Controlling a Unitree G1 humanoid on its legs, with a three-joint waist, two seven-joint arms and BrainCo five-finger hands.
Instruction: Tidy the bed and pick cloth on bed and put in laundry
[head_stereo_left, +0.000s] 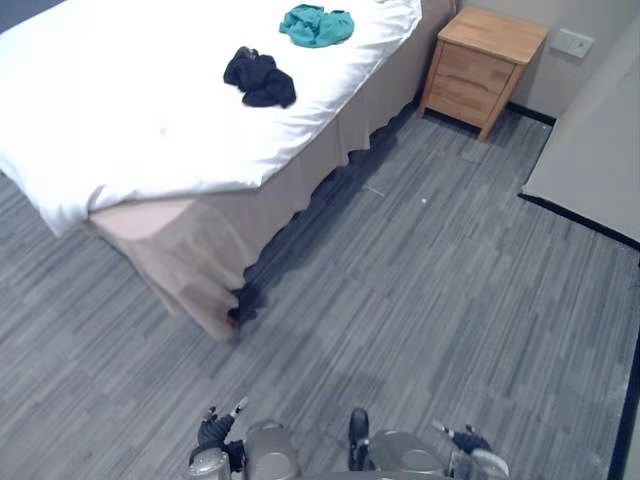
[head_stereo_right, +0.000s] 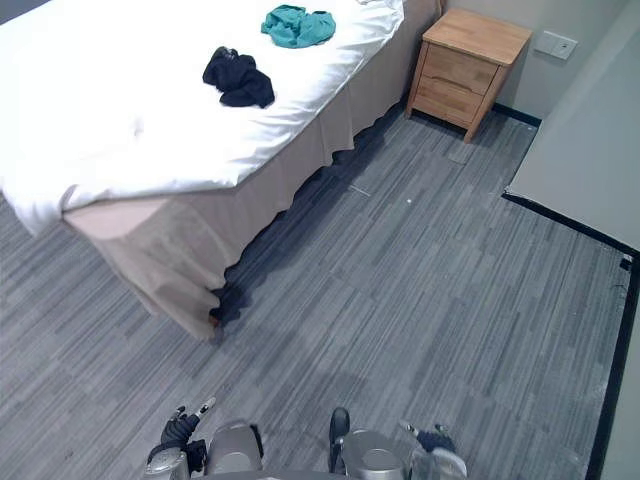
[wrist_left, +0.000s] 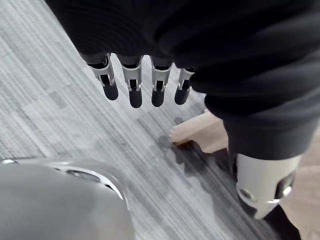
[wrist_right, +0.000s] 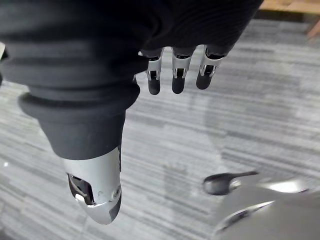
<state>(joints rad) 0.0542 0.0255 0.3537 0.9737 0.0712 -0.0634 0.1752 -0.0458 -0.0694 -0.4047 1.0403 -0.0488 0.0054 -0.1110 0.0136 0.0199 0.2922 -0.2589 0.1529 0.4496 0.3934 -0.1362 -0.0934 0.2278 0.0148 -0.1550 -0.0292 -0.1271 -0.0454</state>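
- Your left hand (wrist_left: 131, 82) and right hand (wrist_right: 177, 75) hang at your sides over the grey striped carpet floor (head_stereo_left: 430, 280). The fingers of both are straight and released, holding nothing. They likely sit low because you stand well apart from the work.
- The white-sheeted bed with a beige skirt (head_stereo_left: 120, 110) lies at 10 to 11 o'clock in the head views.
- The task's things rest on the sheet: a crumpled black cloth (head_stereo_left: 260, 80) at 11 o'clock and a crumpled teal cloth (head_stereo_left: 316, 25) near 12 o'clock, well apart from each other and from both hands.
- A light wooden nightstand with drawers (head_stereo_left: 483, 68) stands just beside the bed's far end at 1 o'clock.
- The head views give you the bed, both cloths and the walking path. The wrist views give you each hand's empty fingers, and the left one shows the beige skirt's corner (wrist_left: 200, 132) beyond them.
- Judged from this, no cloth is collected yet; closing on the bed comes first.
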